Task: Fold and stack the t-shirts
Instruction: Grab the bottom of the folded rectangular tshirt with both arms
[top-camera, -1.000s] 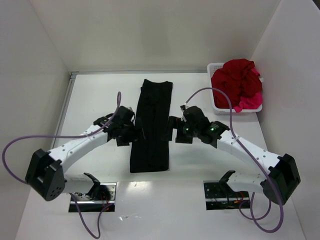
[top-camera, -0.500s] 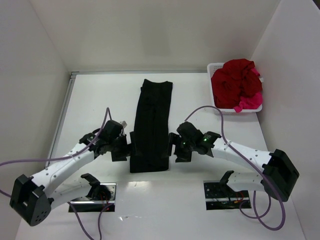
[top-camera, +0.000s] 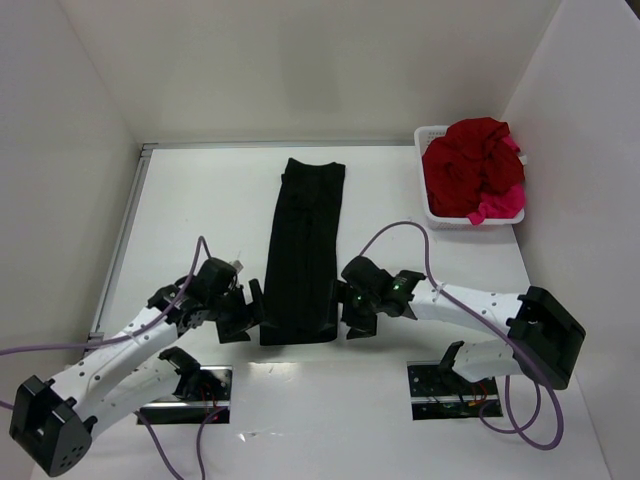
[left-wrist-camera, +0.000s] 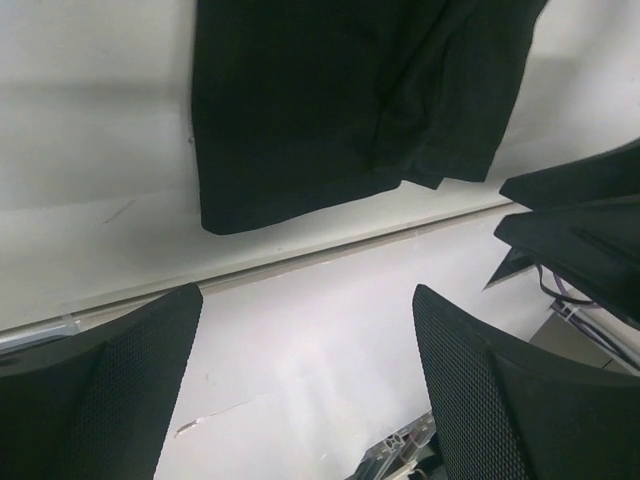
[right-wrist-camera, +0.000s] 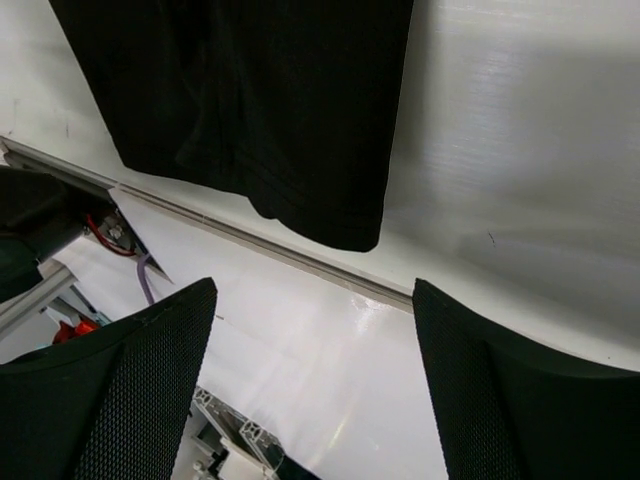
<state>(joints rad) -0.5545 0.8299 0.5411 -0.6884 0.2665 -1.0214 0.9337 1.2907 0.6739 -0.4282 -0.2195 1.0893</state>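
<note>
**Folded black t-shirt (top-camera: 305, 250) lies mid-table (top-camera: 200, 200)**

The shirt is folded into a long narrow strip and lies flat on the white surface, running from the near side toward the far wall. The left gripper (top-camera: 250, 308) sits just beside its near-left corner and the right gripper (top-camera: 350, 312) just beside its near-right corner (both with fingers spread wide, no cloth between them). At the far right corner, a white basket (top-camera: 430, 135) holds a heap of dark red cloth (top-camera: 465, 160), with bright pink cloth (top-camera: 500, 207) spilling over its near rim.
</note>
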